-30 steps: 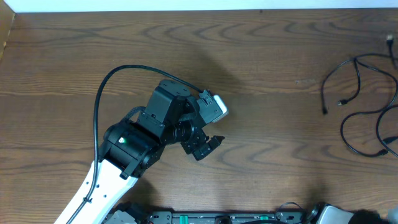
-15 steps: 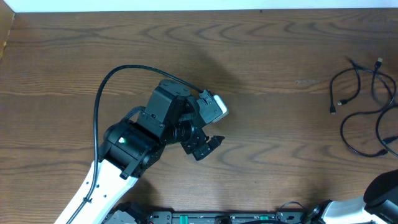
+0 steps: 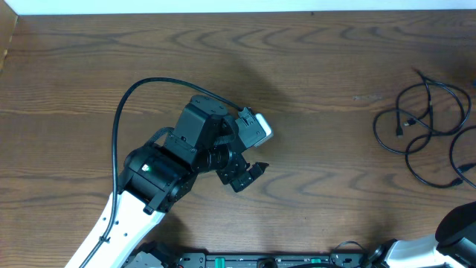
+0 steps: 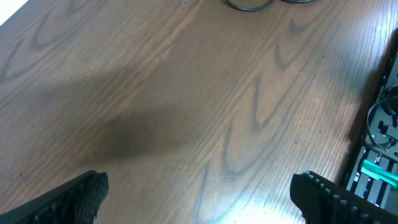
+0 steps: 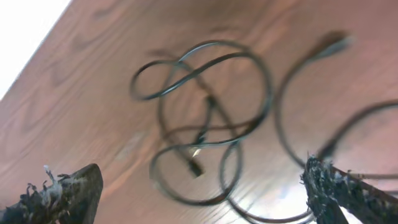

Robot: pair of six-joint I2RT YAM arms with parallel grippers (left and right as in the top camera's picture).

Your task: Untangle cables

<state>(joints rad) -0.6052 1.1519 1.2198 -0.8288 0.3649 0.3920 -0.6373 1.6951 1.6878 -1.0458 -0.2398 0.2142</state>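
Note:
The cables point(image 3: 409, 158) are thin black cords lying in loose overlapping loops at the table's right edge. In the right wrist view the cables point(image 5: 205, 118) fill the middle, with a small plug point(image 5: 194, 167) inside one loop. My right gripper point(image 5: 205, 194) hangs open above them, its fingertips point(image 5: 68, 193) wide apart and nothing between them. My left gripper point(image 3: 249, 175) is open over bare wood at the table's centre-left, far from the cords. In the left wrist view a bit of cable point(image 4: 249, 5) shows at the top edge, and the left gripper point(image 4: 199, 199) is empty.
The left arm's black and white body point(image 3: 160, 175) and its thick cable point(image 3: 123, 112) cover the centre-left. Part of the right arm point(image 3: 457, 227) shows at the bottom right corner. A black rail point(image 3: 260, 260) runs along the front edge.
My right gripper has opened and let go of a cable. The cords have dropped and spread leftward into wider loops. The right arm came into the overhead corner. The left arm has not moved.

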